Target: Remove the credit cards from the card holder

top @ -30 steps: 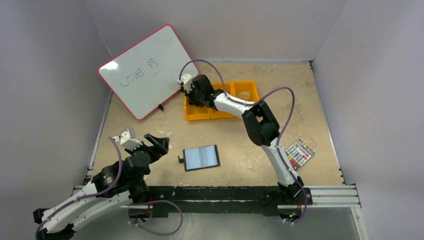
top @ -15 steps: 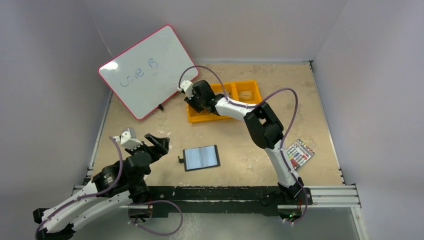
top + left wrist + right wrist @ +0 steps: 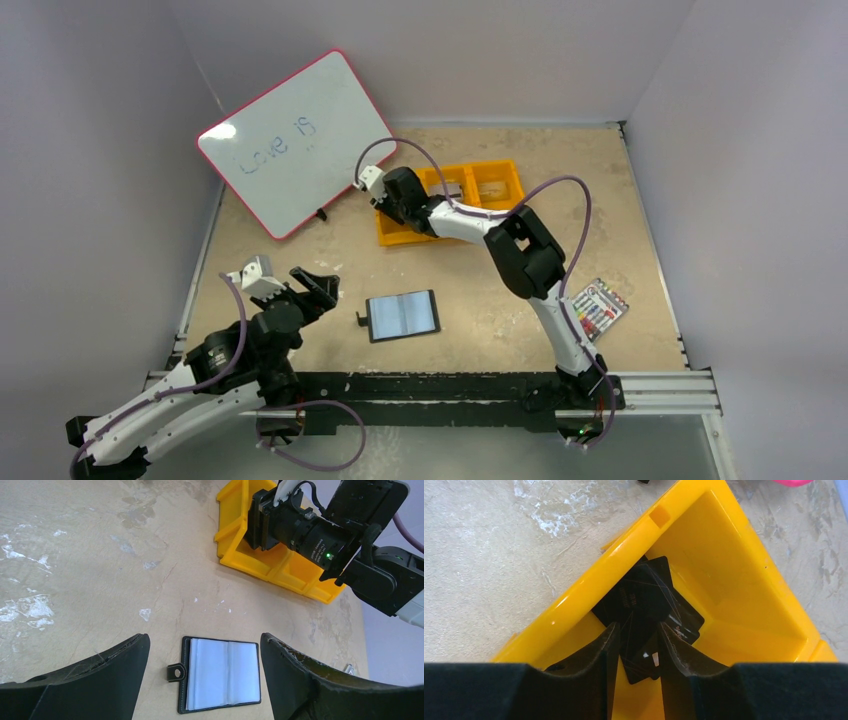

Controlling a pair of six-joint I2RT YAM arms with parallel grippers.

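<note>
Currently the card holder (image 3: 402,315) is laid open and flat on the counter (image 3: 450,290), near centre, sleeves up. The sleeves look empty. Black credit cards (image 3: 649,595) are piled loosely in the left compartment of the yellow tray (image 3: 589,592), on the far side.

The right jaws, on the right arm (image 3: 520,250), are poised just over that pile, parted a little, with nothing gripped. The left jaws, on the left arm (image 3: 240,350), are spread wide and empty, at the near left of the card holder.

The cards are judged light, thin, stiff and slick. They are best pinched across the faces at an exposed edge, not pried up flat. The card holder is judged light and floppy and likely to slide, so its cover should be pinned while a card is drawn out.
</note>
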